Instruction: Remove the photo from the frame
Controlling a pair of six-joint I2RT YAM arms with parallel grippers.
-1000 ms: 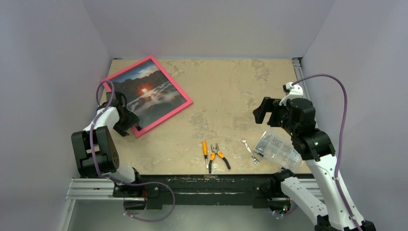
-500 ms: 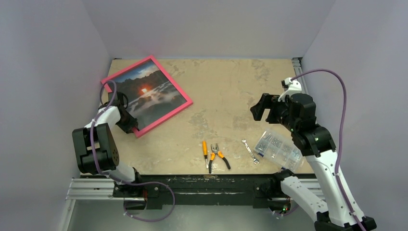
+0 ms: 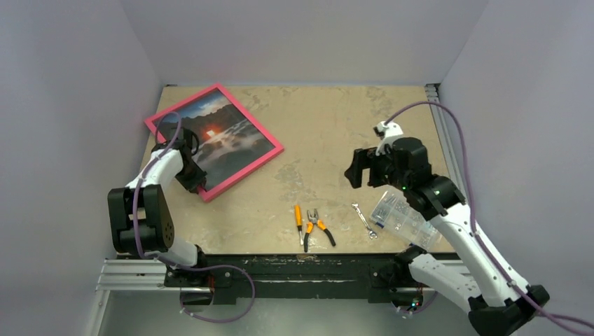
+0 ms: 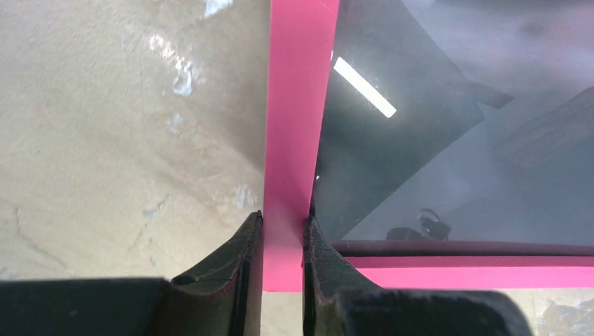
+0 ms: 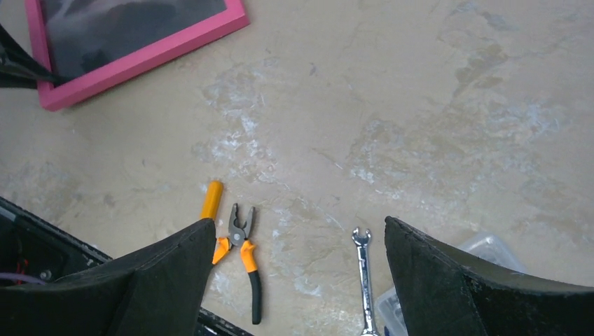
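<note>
Pink frame point(image 4: 298, 105) border sits clamped in the left claw point(image 4: 282, 224), while the right claw point(image 5: 298, 225) gapes near pliers point(image 5: 242, 252) and wrench point(image 5: 364, 273).

Pale lilac walls point(image 3: 70, 105) box in three sides. Beige mottled table point(image 3: 336, 119), worn whitish patches. Aluminium rail point(image 3: 133, 274) along near edge. Soft even light.

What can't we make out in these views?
Back of the pink-red rectangular picture frame: every view shows its front only, so fasteners are unseen.
Glossy sunset photo: left wrist view, reflections wash it out.
Where the left gripper pinches the frame: top view, hidden under its own body.
Clear plastic parts box: top view, partly under the right arm; contents too small.
Small silver spanner: right wrist view, lower end cut by the bottom edge.
</note>
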